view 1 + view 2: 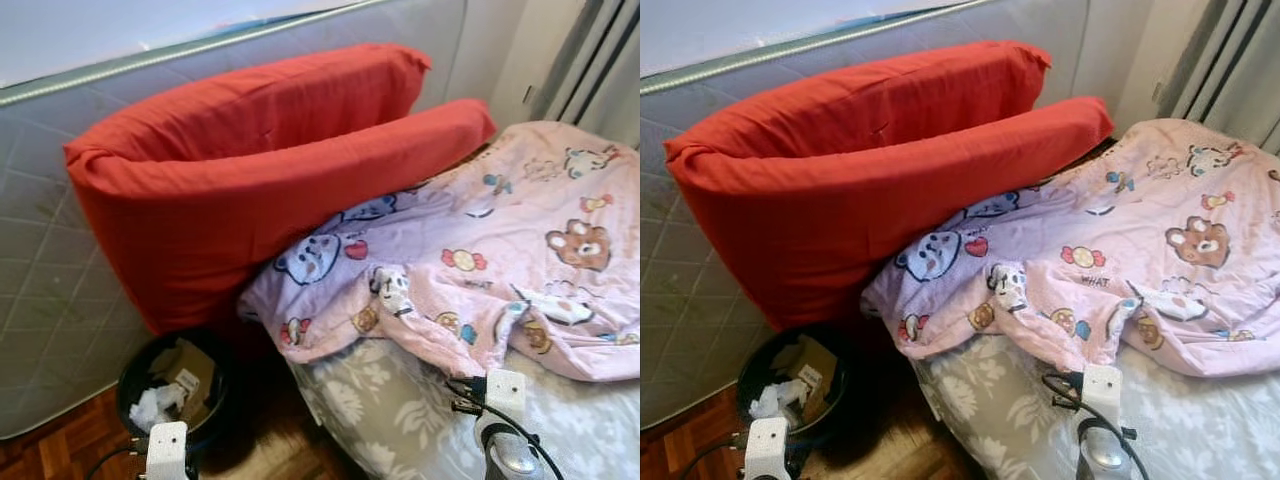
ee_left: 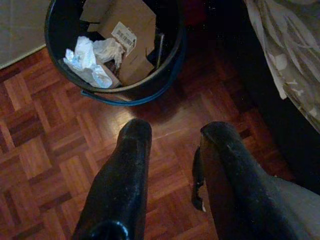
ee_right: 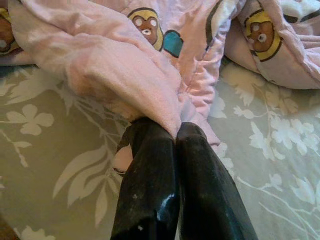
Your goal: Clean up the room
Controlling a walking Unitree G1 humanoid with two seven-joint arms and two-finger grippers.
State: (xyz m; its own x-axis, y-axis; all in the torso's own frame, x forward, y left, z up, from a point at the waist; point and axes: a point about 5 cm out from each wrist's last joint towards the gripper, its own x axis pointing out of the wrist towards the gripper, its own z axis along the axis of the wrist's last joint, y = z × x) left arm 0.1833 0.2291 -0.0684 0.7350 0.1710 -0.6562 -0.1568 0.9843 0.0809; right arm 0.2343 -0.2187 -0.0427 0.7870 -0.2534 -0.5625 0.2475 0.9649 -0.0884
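Bedding lies in disarray across the bed (image 1: 400, 420), where your right gripper (image 3: 175, 131) has its 2 black fingers pinched together on the lower edge of the pink cartoon-print blanket (image 1: 520, 260), a fold of the fabric caught between the tips just above the grey floral sheet (image 3: 60, 150). You can see the blanket bunched over the middle of the bed and spilling toward its near edge, its bears and candy prints facing up. At the head of the bed, a long red cushion is folded over on itself, leaning against a grey quilted mattress (image 1: 40, 250) that stands upright behind it. Your left gripper (image 2: 172, 135) hangs over the parquet floor (image 2: 45, 165) beside the bed, its fingers spread apart and empty. Just ahead of it, near the bed's corner and below the cushion, stands a round black bin (image 2: 172, 47) holding cardboard pieces (image 2: 135, 35) and crumpled white paper (image 2: 92, 60). Grey curtains (image 1: 600, 60) hang at the far right edge of the bed.
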